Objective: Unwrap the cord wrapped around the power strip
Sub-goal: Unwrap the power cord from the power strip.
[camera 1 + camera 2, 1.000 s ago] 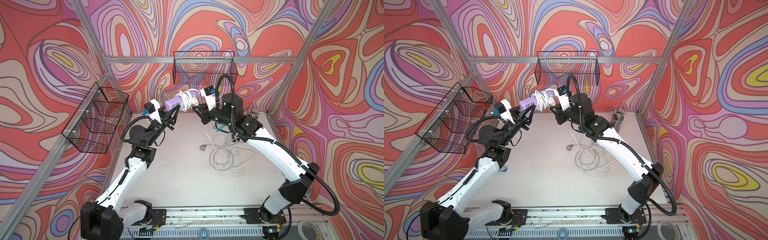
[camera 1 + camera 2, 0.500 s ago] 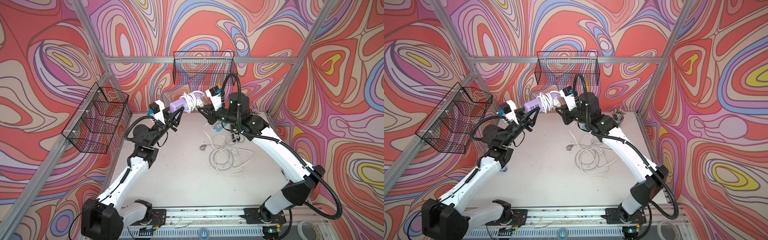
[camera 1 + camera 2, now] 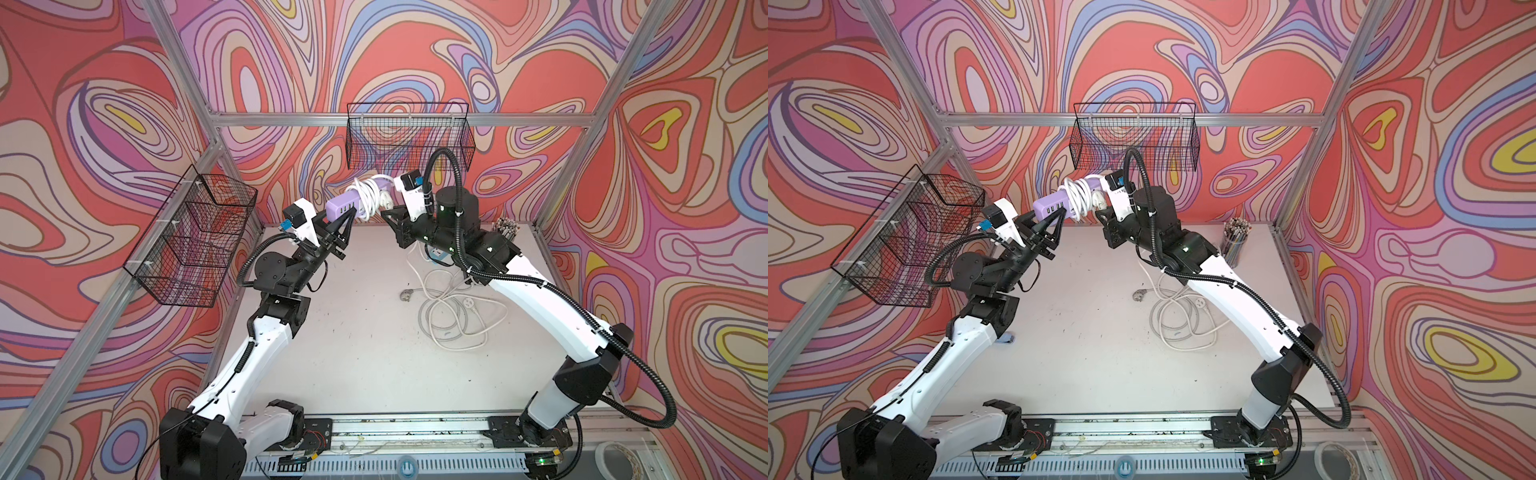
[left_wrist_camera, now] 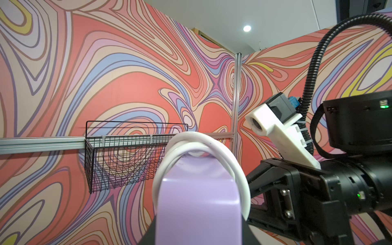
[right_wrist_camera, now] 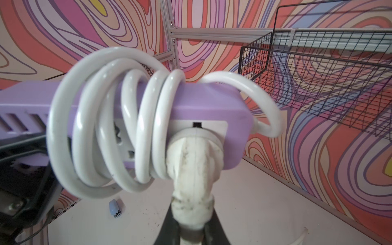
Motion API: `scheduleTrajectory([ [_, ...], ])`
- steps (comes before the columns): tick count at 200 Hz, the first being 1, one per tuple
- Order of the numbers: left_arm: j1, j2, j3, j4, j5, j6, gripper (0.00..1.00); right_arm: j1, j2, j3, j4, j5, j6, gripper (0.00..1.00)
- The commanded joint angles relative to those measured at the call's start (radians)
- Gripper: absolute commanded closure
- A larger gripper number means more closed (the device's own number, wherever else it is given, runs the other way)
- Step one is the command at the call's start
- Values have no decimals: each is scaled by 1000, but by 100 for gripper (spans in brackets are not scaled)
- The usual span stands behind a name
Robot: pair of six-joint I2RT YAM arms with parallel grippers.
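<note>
Power strip (image 3: 338,206), lilac plastic, is off the counter (image 3: 353,353), held roughly level in the air at upper centre of both top views, just under the wire basket (image 3: 409,137) on the back wall. Left tool (image 3: 350,212) is clamped on the strip's port end, and the body runs out from between its black fingers. Right tool (image 5: 191,230) is closed tight on the white plug (image 5: 194,152), which sits pushed into a socket near the strip's other end. Cord (image 5: 106,127): white, thick, round. About five turns are wound round the middle of the body, some snug, the outer ones slack and standing off the plastic. One more loop arcs out of the end by the plug. Handling, my reading: the strip is rigid, light and smooth-sided, so it could twist in a narrow pinch if the cord is tugged sideways. The hold at the end leaves the coils free, which suits the job. The cord looks stiff and springy with a set curl. Its glossy jacket is likely to slide through fingers, so the chunky plug is the better purchase. The plug probably has to come straight out of the socket before any turn can come off. A loose white cable (image 3: 449,307) lies tangled on the counter at right centre, well apart from the strip.
</note>
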Motion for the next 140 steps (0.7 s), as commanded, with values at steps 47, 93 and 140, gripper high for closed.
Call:
scheduleTrajectory([
  [47,-19,4,-3,24,18,23,100,-184,-127,-99,29,-156,4,100],
  [93,-18,6,-3,25,20,21,100,-222,-128,-90,53,-227,44,100],
  [140,-18,10,-2,27,23,18,100,-6,-41,9,32,-142,-13,100],
])
